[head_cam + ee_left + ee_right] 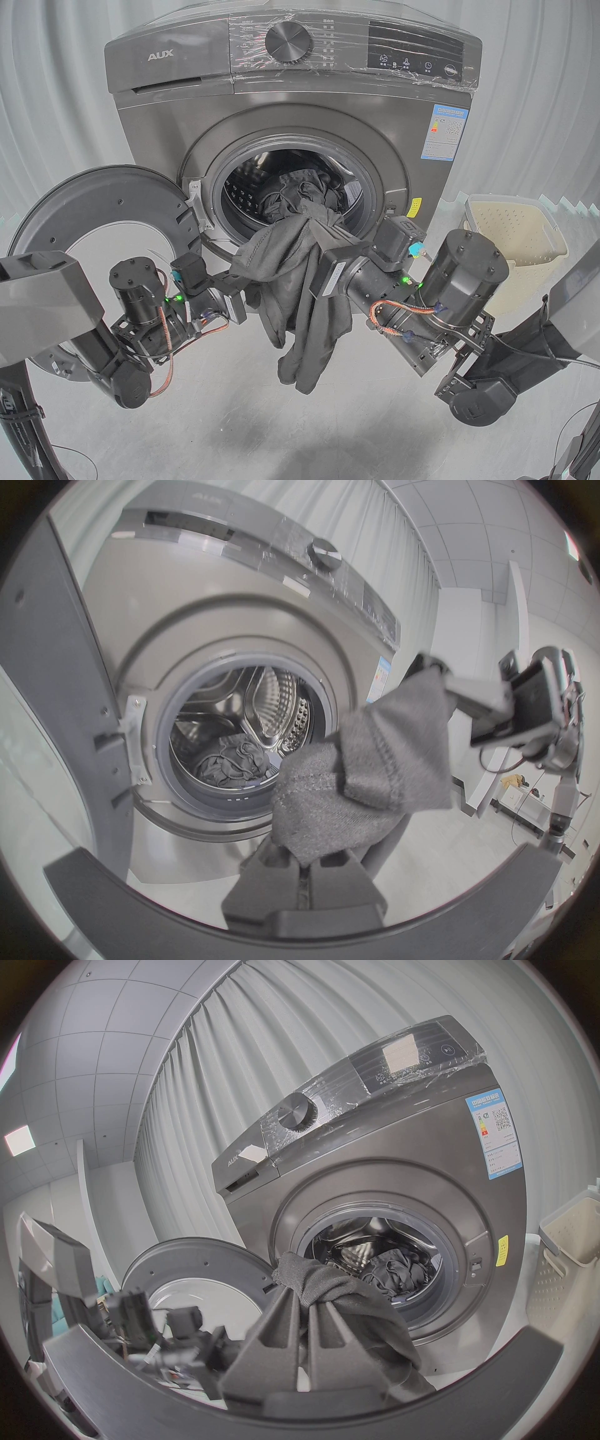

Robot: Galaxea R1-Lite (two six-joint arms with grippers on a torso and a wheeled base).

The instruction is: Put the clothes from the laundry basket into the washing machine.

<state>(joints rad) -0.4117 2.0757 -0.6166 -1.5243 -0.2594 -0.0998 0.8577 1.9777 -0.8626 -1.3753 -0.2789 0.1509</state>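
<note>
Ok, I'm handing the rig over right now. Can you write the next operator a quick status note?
Grippers: left gripper and right gripper are both shut on the grey garment.
Where: it is held at the washing machine's open mouth, mostly hanging outside.
Done: dark clothes lie in the drum.
Left: push this garment in. The laundry basket shows no clothes where visible.

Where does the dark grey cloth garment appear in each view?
Head view: dark grey cloth garment, centre, hanging before the open drum.
Left wrist view: garment in left fingers, beside the drum.
Right wrist view: garment between right fingers, before the drum.
Shared landmark: round control dial.
</note>
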